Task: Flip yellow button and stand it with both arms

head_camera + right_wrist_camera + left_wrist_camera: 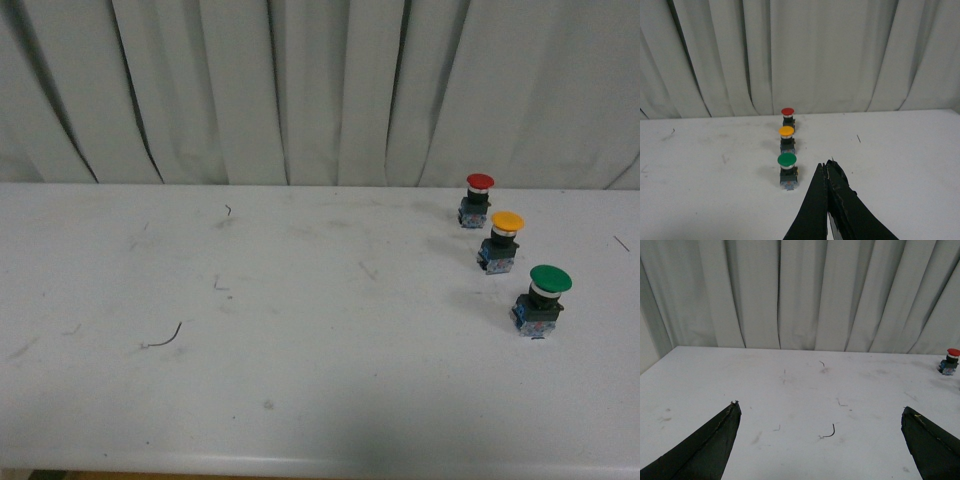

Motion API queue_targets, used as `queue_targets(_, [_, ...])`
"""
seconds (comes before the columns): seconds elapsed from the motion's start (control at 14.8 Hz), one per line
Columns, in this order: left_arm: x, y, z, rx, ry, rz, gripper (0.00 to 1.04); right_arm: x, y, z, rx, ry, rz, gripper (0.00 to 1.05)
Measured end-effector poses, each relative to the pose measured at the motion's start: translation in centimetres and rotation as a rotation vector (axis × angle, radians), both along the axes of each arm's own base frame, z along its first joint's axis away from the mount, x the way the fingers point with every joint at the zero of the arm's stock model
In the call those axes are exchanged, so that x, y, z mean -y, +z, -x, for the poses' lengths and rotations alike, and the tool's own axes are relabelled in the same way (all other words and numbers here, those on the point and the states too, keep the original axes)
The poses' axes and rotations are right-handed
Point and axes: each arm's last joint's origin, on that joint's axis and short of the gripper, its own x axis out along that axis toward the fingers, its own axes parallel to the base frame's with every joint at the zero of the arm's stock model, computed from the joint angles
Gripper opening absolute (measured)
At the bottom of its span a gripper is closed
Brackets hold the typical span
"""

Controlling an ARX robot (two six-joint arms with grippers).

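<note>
The small yellow-capped push-button (503,240) apparently stands cap-up already on the white bench (300,330), untouched, my left tool (820,440) spread wide, my right tool (828,172) closed empty.

Three push buttons are counted in the right half of the front view, standing in a slanted row: one red button (479,198) at the upper end, one yellow button (502,242) in the middle, and one green button (543,300) at the lower end. One table (300,400) is seen filling the lower frame, and one curtain (300,90) across the top. Two grippers are counted: the left gripper (820,412) and the right gripper (828,167), each at the bottom of its own wrist view.
</note>
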Motion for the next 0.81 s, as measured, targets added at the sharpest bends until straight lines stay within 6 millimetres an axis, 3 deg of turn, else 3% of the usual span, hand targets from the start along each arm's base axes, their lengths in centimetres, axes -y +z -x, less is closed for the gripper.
queue_targets(0.27, [0.0, 0.0, 0.0, 0.0, 0.0, 0.0, 0.98, 0.0, -0.23, -0.01, -0.014, 0.001, 0.0, 0.05])
queue_targets(0.47, [0.0, 0.0, 0.0, 0.0, 0.0, 0.0, 0.98, 0.0, -0.23, -0.01, -0.014, 0.001, 0.0, 0.47])
queue_targets(0.81, [0.0, 0.0, 0.0, 0.0, 0.0, 0.0, 0.98, 0.0, -0.23, -0.01, -0.014, 0.001, 0.0, 1.0])
